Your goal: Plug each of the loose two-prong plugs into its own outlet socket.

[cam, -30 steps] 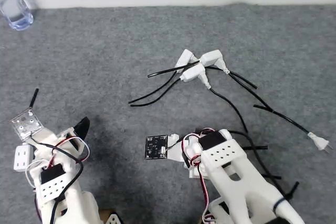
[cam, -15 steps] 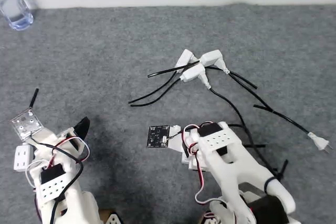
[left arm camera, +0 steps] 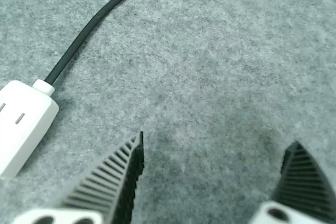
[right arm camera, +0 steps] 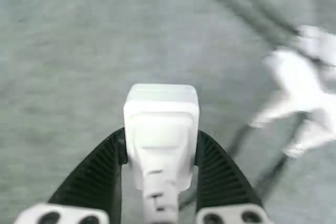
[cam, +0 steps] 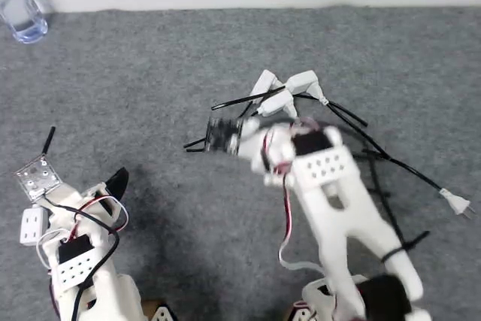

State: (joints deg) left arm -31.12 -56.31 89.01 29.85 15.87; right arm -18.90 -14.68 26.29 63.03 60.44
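Motion belongs to the right arm (cam: 331,186): a second ago it was folded at the near edge of the desk (cam: 150,73), and it has since swung out toward the middle. Its wrist now lies just beside the cluster of white sockets (cam: 282,92). The left arm (cam: 75,253) has not shifted from the near-left corner.

The right gripper (right arm camera: 161,137) is clamped on a white connector (right arm camera: 161,119), one ribbed black finger pressed to each flank. Its front face is turned away, so plug or socket cannot be told. In the high view that arm's tip is smeared and the connector is lost under it. The cluster shows in the right wrist view as pale blurred shapes.

The left gripper (left arm camera: 216,144) hangs with its jaws spread wide over bare felt, gripping nothing. Just beside it lies a white socket (left arm camera: 21,124), rounded and smooth, with two slots showing. It is cut off at the frame edge, and a black cable (left arm camera: 94,22) trails from it.

A loose plug (cam: 456,202) lies near the right edge on its thin black cord. The desk top is coarse grey felt.
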